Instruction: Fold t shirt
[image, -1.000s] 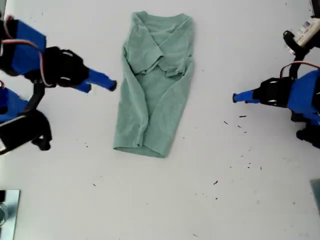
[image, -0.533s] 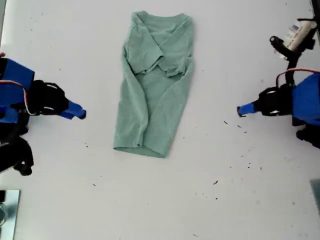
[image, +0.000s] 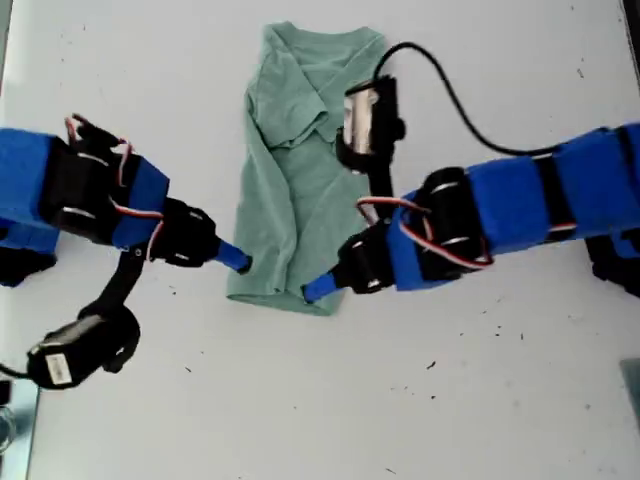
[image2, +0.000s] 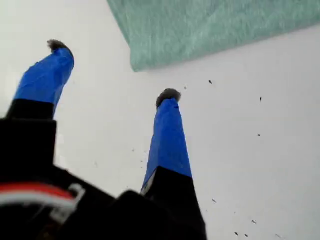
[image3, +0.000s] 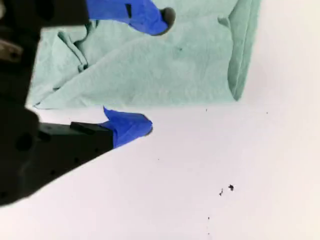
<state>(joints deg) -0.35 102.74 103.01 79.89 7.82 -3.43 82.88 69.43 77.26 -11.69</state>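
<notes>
The soft sage-green folded t shirt (image: 296, 190) lies upper centre of the exterior view on the white desk (image: 450, 400), its right edge hidden under an arm. My first claw (image2: 114, 70) is spread, short of a shirt corner (image2: 210, 30). My second claw (image3: 154, 71), also spread, straddles the shirt's edge (image3: 200, 65).

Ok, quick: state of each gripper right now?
My first gripper: open, holding nothing, near the t shirt corner.
My second gripper: open, straddling the shirt's edge, not gripping.

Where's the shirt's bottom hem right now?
In the exterior view, the t shirt lies top-centre on the white table; its hem sits between two arms' blue fingertips, near both.
</notes>
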